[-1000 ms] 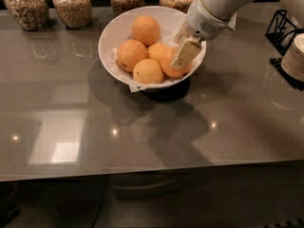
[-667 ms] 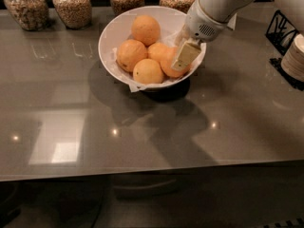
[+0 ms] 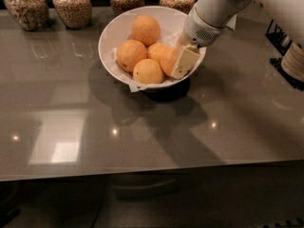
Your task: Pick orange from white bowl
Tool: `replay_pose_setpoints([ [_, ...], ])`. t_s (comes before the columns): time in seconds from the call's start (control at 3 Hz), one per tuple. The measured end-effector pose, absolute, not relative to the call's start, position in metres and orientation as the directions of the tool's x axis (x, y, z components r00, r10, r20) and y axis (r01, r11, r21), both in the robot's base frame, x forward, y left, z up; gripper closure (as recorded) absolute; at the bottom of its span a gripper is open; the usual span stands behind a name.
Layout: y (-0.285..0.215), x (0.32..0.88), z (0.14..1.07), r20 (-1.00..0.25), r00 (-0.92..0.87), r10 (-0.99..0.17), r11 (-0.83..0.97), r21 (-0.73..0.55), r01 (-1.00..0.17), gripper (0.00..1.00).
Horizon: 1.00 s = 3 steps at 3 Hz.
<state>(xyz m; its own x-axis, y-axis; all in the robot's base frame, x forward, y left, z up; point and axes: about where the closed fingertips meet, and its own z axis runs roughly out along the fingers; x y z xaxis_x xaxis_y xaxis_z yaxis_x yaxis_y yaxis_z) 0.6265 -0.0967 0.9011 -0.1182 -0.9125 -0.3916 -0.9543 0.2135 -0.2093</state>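
The white bowl [image 3: 111, 34], glossy and lined with crinkled white paper, stands at the back middle of the grey table. Several oranges lie in it. The orange [image 3: 168, 61], wide, oval and deeper reddish-orange, lies at the bowl's right side, beside a small half-hidden one [image 3: 157, 51]. A paler one [image 3: 146, 29] lies at the back, and two more lie at the left [image 3: 130, 54] and front [image 3: 147, 71]. My gripper [image 3: 183, 63] reaches down from the upper right into the bowl's right side, right against the orange and covering its right part.
Several glass jars of grain [image 3: 72, 4] stand in a row behind the bowl. A dark wire rack [image 3: 283, 44] and a white cup-like object [image 3: 293, 61] are at the table's right edge. The table's front edge runs across the lower part of the view.
My gripper has come down a little lower against the orange's right side. The oranges and the bowl have not moved.
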Motion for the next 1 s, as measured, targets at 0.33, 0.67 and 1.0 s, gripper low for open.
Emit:
replay_pose_setpoints([
  [0.33,-0.0963,0.6291,0.8930,-0.384,-0.126,-0.915,0.214,-0.196,-0.957,0.34],
  [0.67,-0.0950,0.6297,0.8907,-0.384,-0.127,-0.915,0.214,-0.193,-0.958,0.53],
  [1.0,-0.0930,0.6295,0.8892,-0.386,-0.126,-0.914,0.214,-0.192,-0.958,0.77],
])
